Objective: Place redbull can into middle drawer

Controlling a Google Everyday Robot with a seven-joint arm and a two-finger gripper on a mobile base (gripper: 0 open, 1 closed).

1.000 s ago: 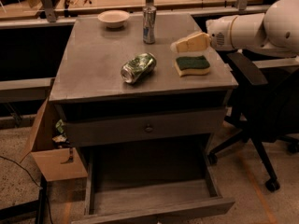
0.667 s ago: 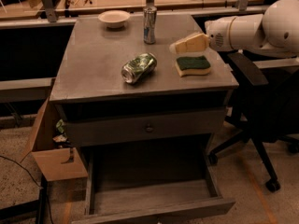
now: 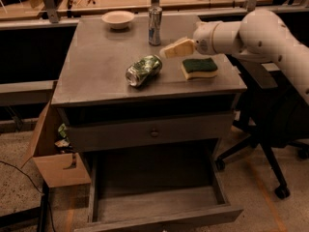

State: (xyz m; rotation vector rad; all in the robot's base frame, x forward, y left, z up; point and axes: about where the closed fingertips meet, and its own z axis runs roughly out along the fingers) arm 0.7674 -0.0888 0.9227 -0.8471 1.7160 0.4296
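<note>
On the grey cabinet top (image 3: 96,66) the redbull can (image 3: 155,25) stood upright at the far edge, the gripper (image 3: 167,51) just right of it, its grip empty but whether open or closed impossible to tell, the middle drawer (image 3: 159,204) open below, near the speckled floor (image 3: 19,149).

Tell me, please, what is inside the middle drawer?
The drawer shows only its grey floor; its back is shadowed under the cabinet. The redbull can stands on top, the hand just right of it.

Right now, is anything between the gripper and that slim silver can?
Nothing visible. The gripper hangs close beside the redbull can, bare tabletop between them. The sponge and dented green can lie nearer the front, off that line.
</note>
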